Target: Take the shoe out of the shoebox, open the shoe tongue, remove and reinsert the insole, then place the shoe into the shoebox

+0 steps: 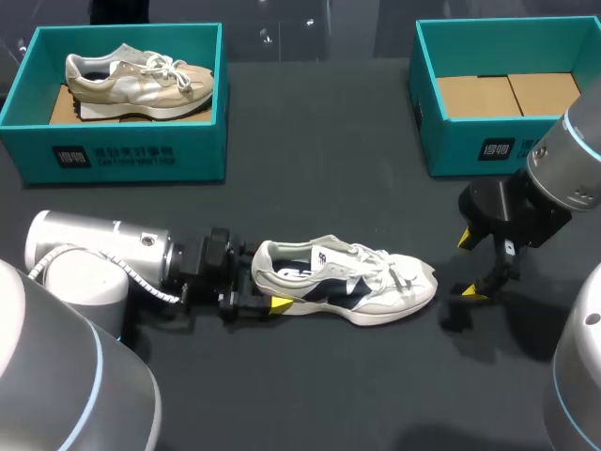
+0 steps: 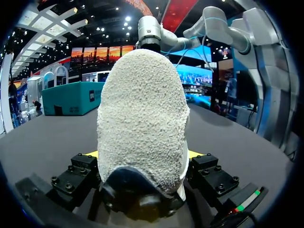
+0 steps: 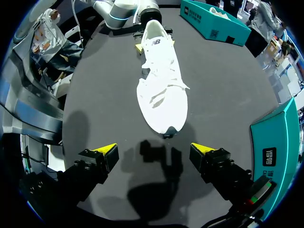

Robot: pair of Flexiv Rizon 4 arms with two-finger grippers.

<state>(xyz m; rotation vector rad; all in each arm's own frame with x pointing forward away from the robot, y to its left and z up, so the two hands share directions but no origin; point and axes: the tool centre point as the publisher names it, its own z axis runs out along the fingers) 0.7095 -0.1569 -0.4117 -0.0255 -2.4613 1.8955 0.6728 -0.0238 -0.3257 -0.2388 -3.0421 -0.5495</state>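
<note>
Right now the white shoe point(image 1: 347, 280) stands sole-down on the dark bench point(image 1: 310, 385), outside both boxes. Its long axis runs from one hand to the other. The left hand point(image 1: 266, 287) is clamped on the heel, one yellow-tipped finger on each side. In the left wrist view the rough grey back of the shoe point(image 2: 142, 118) rises straight up between the fingers of that hand point(image 2: 142, 154) and fills the gap. The toe points directly away from the left hand and toward the right hand point(image 1: 470, 267). The right hand hangs just past the toe with its fingers spread wide, holding nothing. From the right wrist, the shoe point(image 3: 161, 85) stretches lengthwise ahead of the released hand point(image 3: 154, 149), with the toe nearest, close in front of the gap and not touching either finger, and the heel at the far end. Well beyond the left hand sits a teal box point(image 1: 131, 155) holding a tan shoe point(image 1: 136, 80), whose toe points the same way as the white one's. A second teal box point(image 1: 470, 150), with a cardboard floor, sits just beyond the right hand.
</note>
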